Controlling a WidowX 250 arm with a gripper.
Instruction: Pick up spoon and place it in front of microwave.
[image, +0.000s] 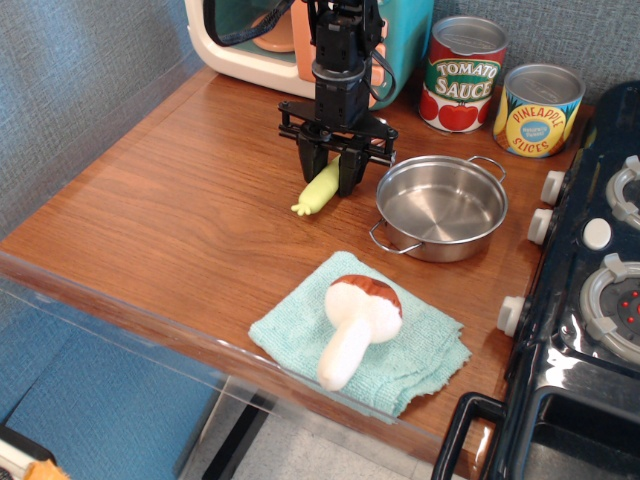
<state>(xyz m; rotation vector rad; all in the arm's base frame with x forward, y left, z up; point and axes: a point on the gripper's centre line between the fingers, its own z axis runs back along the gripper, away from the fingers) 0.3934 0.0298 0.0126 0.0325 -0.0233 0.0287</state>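
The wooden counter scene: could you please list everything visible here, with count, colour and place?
spoon: one, yellow-green handle, between the gripper's fingers, mid-counter
microwave: one, teal and cream, back edge
tomato sauce can: one, red and green, back right
pineapple slices can: one, yellow and blue, right of the other can
pot: one, silver, right of the spoon
cloth: one, light teal, front edge
mushroom: one, white with brown cap, on the cloth
stove: one, black, far right
counter: one, brown wood
gripper: one, black, closed on the spoon handle
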